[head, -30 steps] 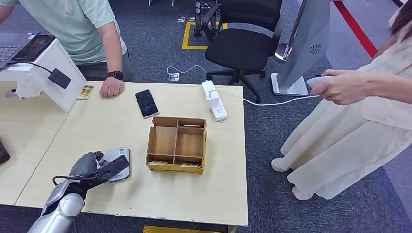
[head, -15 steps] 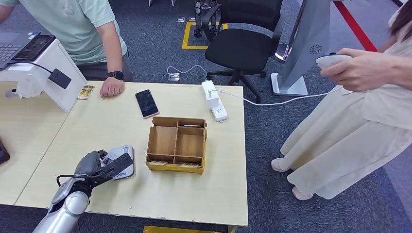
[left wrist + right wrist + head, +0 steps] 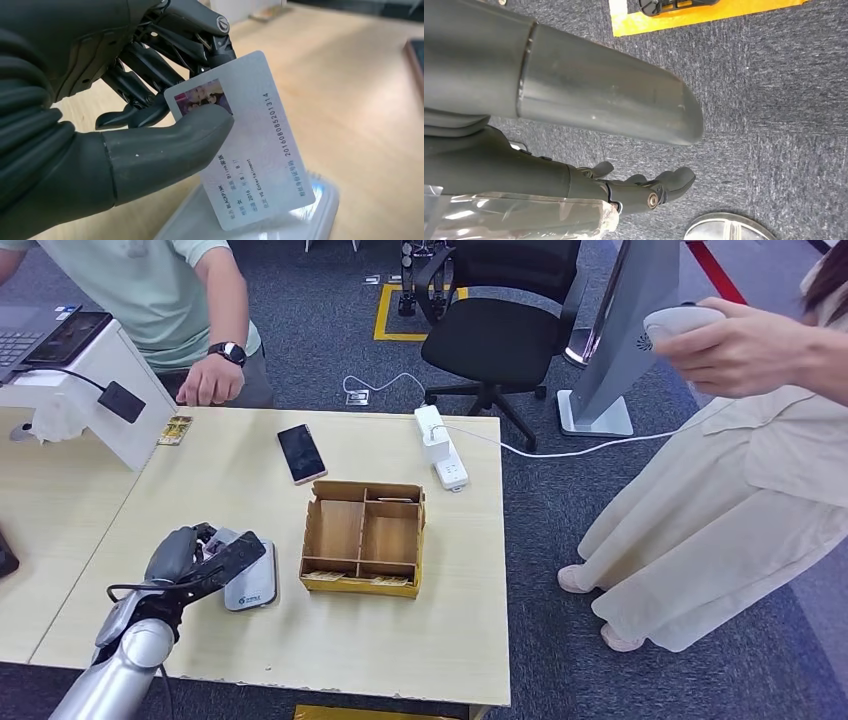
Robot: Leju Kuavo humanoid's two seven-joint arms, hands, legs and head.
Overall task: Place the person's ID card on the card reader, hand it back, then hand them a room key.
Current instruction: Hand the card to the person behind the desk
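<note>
My left hand [image 3: 185, 558] pinches the ID card [image 3: 233, 557] between thumb and fingers, just above the grey card reader [image 3: 256, 586] near the table's front left. In the left wrist view the white ID card [image 3: 250, 145] shows a photo and printed numbers, with my left hand [image 3: 125, 100] holding its upper corner and the card reader [image 3: 322, 212] below it. The person in the green shirt sits at the far side, their hand [image 3: 208, 386] raised off the table. My right hand [image 3: 644, 192] hangs over the carpet, holding nothing, fingers loosely apart.
A wooden compartment box [image 3: 364, 536] with yellow cards in its front slot [image 3: 360, 581] stands mid-table. Beyond it lie a phone [image 3: 301, 452], a power strip [image 3: 440, 448] and a small card [image 3: 176, 429]. A person in beige at the right holds a white device [image 3: 682, 320].
My left hand has lifted the ID card up off the reader, uncovering it. The green-shirted person's hand rose from the table. The person at the right raised the white device.
</note>
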